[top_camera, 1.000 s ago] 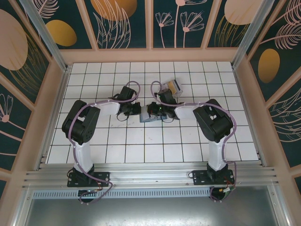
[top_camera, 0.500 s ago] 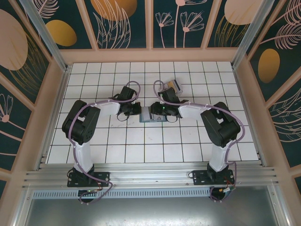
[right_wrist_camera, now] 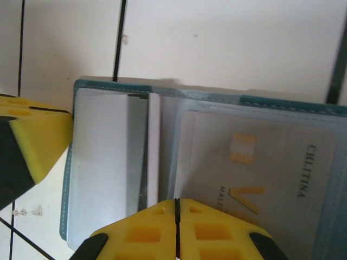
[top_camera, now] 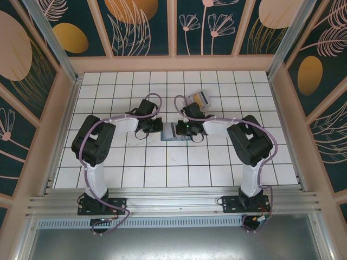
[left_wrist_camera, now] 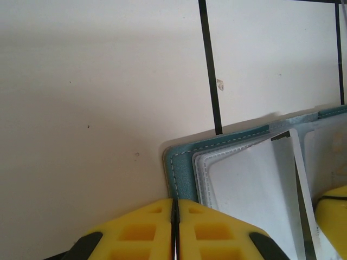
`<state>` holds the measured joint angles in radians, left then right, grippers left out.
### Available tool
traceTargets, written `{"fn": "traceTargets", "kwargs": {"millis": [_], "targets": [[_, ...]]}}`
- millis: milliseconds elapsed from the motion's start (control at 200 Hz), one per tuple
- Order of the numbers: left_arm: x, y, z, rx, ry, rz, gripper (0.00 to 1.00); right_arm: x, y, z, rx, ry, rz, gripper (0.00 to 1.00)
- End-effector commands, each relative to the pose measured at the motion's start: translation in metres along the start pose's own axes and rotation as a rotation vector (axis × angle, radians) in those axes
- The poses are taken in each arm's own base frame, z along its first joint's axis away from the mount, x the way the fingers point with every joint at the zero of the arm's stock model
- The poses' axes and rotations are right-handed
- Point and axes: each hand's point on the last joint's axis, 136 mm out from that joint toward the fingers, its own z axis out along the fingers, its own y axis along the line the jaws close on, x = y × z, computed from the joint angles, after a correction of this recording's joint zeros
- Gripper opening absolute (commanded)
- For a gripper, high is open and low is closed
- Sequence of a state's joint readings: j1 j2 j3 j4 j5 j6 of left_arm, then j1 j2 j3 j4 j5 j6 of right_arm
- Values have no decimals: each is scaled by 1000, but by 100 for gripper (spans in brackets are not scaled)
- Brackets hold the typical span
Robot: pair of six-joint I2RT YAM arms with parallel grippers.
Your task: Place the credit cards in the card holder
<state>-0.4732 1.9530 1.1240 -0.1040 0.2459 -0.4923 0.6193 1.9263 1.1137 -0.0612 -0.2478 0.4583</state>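
Observation:
The teal-blue card holder (top_camera: 168, 132) lies open on the white grid table between both grippers. In the right wrist view its pale inner faces (right_wrist_camera: 103, 162) show, and a pale card with gold print (right_wrist_camera: 260, 162) sits in the right leaf. My right gripper (right_wrist_camera: 177, 208) is shut, its tips over the near edge of that card. My left gripper (left_wrist_camera: 175, 208) is shut too, its tips at the left edge of the card holder (left_wrist_camera: 181, 162). The other credit cards (top_camera: 198, 99), grey and yellow, lie in a small bunch behind the right arm.
The left gripper's yellow finger (right_wrist_camera: 38, 138) sits at the holder's left side. A wooden frame (top_camera: 173, 64) walls the table on three sides. Free white squares lie in front of the holder.
The right arm shifted a little to the right and came partway back, its gripper staying over the card holder. The left arm has not moved.

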Motion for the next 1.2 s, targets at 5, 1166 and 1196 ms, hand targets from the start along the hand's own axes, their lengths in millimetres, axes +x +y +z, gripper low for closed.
{"fn": "traceTargets", "kwargs": {"millis": [5,1166,1196], "targets": [[54,20,22,-64,169,-36,12,9,7,12,27,45,-47,8],[23,-8,-10,-37,75,5,20,2,-63,-53,77,-42,103,21],[25,-8,-8,-40,80,7,21,1,-61,-53,65,-43,104,21]]}}
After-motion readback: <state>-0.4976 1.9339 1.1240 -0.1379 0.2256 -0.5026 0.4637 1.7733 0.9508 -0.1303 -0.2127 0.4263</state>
